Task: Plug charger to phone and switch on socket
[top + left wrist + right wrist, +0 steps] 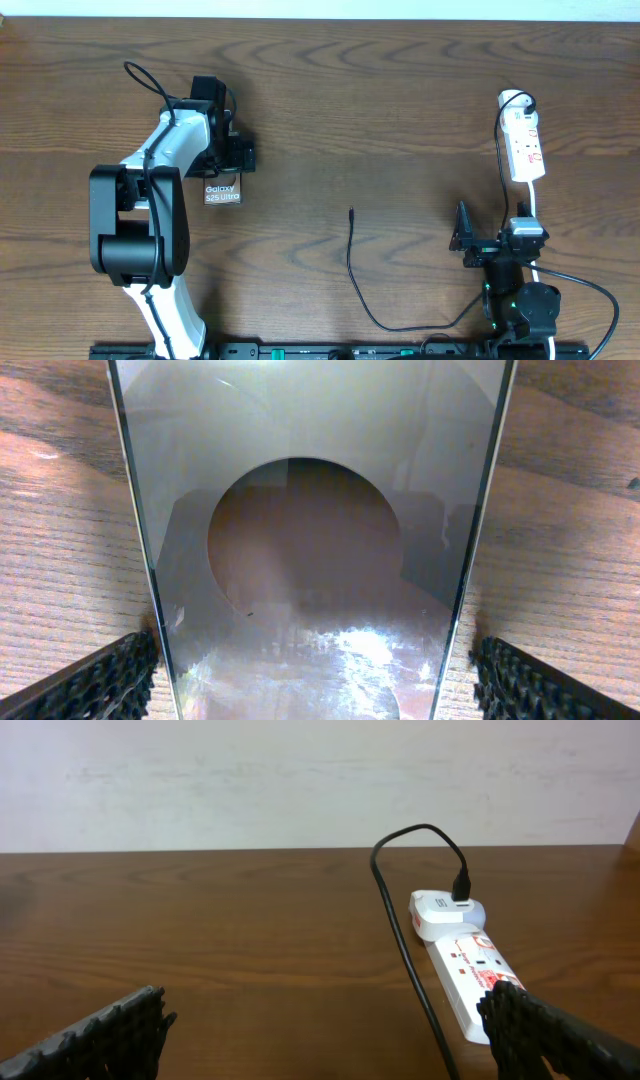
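overhead / worktop: dark brown wood [350, 100] carries everything.
overhead / phone: dark slab [222, 192] lying flat, white lettering facing up, its far end hidden under the left arm.
overhead / left claw: [228, 170] directly over the phone's far end, one finger on each side of it.
overhead / charger: thin black cable whose small tip [351, 211] lies free on the wood, right of the phone and well apart from it. From the tip the cable runs toward the near edge, then curves further right.
overhead / socket: white strip [524, 145] with red marks, far right of the phone, with a white adapter on its far end.
overhead / right claw: [480, 238] far right of the phone, beyond the charger tip, fingers apart.
left wrist / phone: its glossy face fills the middle of the view, with a round dark shape on it.
left wrist / left claw: ridged pads [100, 685] stand spread wide just outside the phone's two long edges. They straddle it and do not clamp it.
right wrist / right claw: the pads [110, 1030] are wide apart, high over bare wood.
right wrist / socket: ahead on the right side, with a black cable plugged into its adapter and looping back toward the camera.
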Motion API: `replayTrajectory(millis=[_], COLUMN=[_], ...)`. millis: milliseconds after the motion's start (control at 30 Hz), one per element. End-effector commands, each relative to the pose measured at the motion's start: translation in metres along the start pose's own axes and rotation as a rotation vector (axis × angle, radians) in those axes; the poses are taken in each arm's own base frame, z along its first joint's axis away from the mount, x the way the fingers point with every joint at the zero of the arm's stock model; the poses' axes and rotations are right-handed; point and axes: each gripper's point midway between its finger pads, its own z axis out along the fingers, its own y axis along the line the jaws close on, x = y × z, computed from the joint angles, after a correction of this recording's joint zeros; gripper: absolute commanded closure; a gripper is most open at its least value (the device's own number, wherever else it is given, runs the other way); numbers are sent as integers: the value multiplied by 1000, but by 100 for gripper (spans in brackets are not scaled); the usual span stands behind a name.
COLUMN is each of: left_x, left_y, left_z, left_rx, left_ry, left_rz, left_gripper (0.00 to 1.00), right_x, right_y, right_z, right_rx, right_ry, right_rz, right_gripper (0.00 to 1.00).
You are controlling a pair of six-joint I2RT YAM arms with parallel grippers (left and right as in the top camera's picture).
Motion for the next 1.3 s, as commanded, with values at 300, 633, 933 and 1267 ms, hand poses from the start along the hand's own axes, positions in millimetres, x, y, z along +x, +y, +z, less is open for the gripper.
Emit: replayTrajectory(millis=[300,633,933,1267], left_x=[11,17,17,17], left_y=[2,3,3,3], left_z=[9,14,14,14], left_rx=[-1,-2,-2,-2], left_ry=[40,46,46,46], left_rz=[-11,-12,-12,-12], left_gripper=[1,1,0,1], right_x=[0,0,0,0], right_y=[-3,-3,-3,-3], right_z=[0,0,0,0], right_rx=[11,11,11,11], right_ry=[-1,-1,-1,-1], right_rz=[8,7,7,7], right_gripper=[1,1,1,1])
